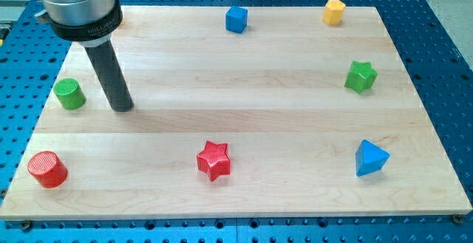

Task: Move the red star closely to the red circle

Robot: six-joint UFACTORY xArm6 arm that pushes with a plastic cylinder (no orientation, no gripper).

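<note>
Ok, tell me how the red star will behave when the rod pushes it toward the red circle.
The red star lies flat and low, so it will probably slide rather than tip. Its points may let it twist if my tip pushes off-centre. The wooden board looks smooth, so it should glide easily toward the red circle.

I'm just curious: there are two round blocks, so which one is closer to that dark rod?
The green cylinder, just to the view's left of my tip. The red cylinder sits farther off, in the bottom-left corner.

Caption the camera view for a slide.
My tip rests beside the green cylinder, far from the red star and the red circle on the wooden board.
</note>
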